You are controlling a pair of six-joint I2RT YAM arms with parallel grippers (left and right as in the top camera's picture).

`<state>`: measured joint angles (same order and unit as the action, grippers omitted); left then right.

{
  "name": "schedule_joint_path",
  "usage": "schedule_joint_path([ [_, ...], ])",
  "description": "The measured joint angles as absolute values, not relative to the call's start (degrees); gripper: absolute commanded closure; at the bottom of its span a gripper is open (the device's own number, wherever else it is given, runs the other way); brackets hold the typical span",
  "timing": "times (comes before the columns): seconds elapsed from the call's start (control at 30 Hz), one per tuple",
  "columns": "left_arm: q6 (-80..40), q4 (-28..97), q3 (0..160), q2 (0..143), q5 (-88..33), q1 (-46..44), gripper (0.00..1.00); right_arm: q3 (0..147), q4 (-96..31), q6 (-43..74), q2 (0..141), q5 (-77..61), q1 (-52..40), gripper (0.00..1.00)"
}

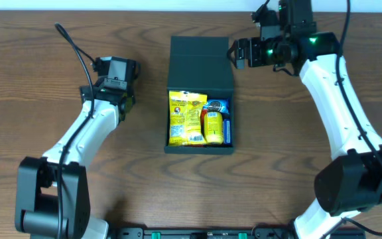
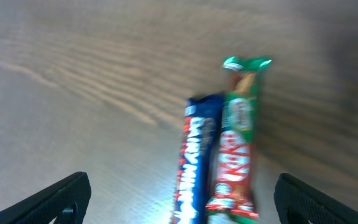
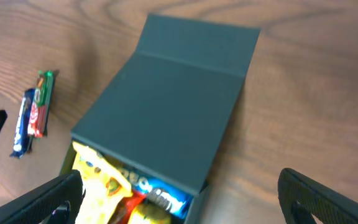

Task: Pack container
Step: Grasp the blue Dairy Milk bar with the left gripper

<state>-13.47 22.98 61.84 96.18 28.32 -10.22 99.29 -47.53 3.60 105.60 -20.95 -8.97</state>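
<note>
Your left gripper [image 2: 183, 198], jaws apart, hangs over the blue-wrapped chocolate bar [image 2: 195, 155] and green-and-red wafer bar [image 2: 236, 149] (touching side by side); centre on one; descend squarely.

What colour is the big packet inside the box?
Yellow; the packet shows best in the overhead view.

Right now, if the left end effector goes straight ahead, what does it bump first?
Probably the blue-wrapped chocolate bar and the red-and-green wafer bar beside it, lying on the brown wooden table ahead of the open left end effector; depth is unclear.
</note>
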Motion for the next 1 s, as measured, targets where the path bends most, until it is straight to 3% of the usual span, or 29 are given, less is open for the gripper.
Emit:
schedule_joint_path([
  [0.13, -13.5, 22.6, 61.8, 96.6, 26.8, -6.8, 0.05, 99.3, -45.5, 1.8, 105.6, -21.4, -7.9, 0.01],
  [0.2, -13.5, 22.1, 61.8, 96.6, 23.5, -4.8, 0.00, 99.3, -45.0, 1.5, 105.6, -21.5, -7.7, 0.01],
  [0.27, -13.8, 21.7, 61.8, 96.6, 19.6, -3.0, 0.09, 99.3, -44.4, 1.1, 105.6, -21.5, -7.6, 0.01],
  [0.47, -13.7, 21.0, 61.8, 97.7, 12.0, -0.6, 0.13, 99.3, -43.6, 0.6, 105.6, -21.9, -7.6, 0.01],
  [0.63, -13.9, 21.0, 61.8, 101.3, 9.7, 0.2, 0.36, 99.3, -43.6, 0.6, 105.6, -22.1, -7.6, 0.01],
  [1.0, -12.7, 21.8, 61.8, 103.2, 8.1, 0.3, 0.39, 99.3, -44.3, 0.6, 105.6, -22.1, -7.6, 0.01],
])
